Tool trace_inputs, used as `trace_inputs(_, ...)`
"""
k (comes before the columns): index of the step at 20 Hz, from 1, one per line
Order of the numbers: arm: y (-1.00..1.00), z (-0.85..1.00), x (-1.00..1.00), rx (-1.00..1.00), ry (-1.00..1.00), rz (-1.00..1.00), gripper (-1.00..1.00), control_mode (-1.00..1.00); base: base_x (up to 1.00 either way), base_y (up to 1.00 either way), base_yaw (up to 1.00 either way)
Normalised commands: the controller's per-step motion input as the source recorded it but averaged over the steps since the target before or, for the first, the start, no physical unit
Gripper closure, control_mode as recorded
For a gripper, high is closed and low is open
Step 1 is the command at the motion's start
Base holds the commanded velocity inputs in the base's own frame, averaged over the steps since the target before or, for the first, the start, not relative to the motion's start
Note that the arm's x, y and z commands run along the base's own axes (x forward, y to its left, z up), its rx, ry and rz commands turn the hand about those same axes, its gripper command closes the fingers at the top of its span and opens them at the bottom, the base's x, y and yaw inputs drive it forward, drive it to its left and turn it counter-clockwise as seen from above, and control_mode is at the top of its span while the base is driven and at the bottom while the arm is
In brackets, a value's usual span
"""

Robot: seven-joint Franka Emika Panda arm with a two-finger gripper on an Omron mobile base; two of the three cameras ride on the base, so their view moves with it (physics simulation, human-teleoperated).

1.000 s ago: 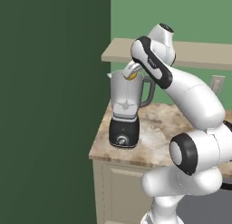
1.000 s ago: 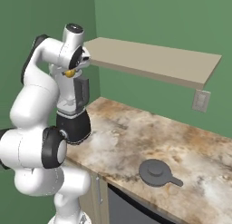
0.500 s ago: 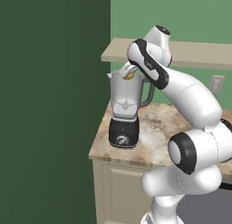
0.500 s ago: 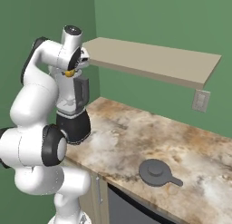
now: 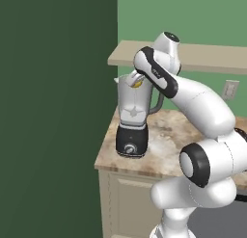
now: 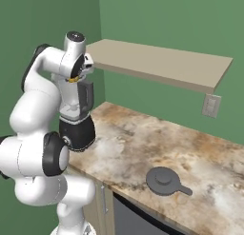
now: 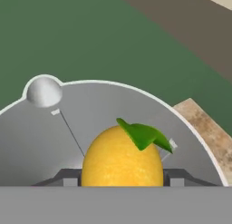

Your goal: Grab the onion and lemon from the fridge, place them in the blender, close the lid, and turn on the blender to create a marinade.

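No text, label, brand name, number or sign can be read anywhere here. The arm carries a small dark marking on its white surface near the wrist in the left base view, but it is too small and blurred to make out as letters. The blender has a round knob on its black base with no legible markings around it. The wall outlet in the right base view is plain.
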Motion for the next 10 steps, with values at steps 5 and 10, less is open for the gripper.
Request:
trace_inputs(5, 0.01, -0.09, 0.00, -0.01, 0.00, 0.00, -1.00, -1.00, 0.00, 0.00, 0.00)
trace_inputs(10, 0.00, 0.05, 0.00, 0.00, 0.00, 0.00, -1.00, -1.00, 0.00, 0.00, 0.00)
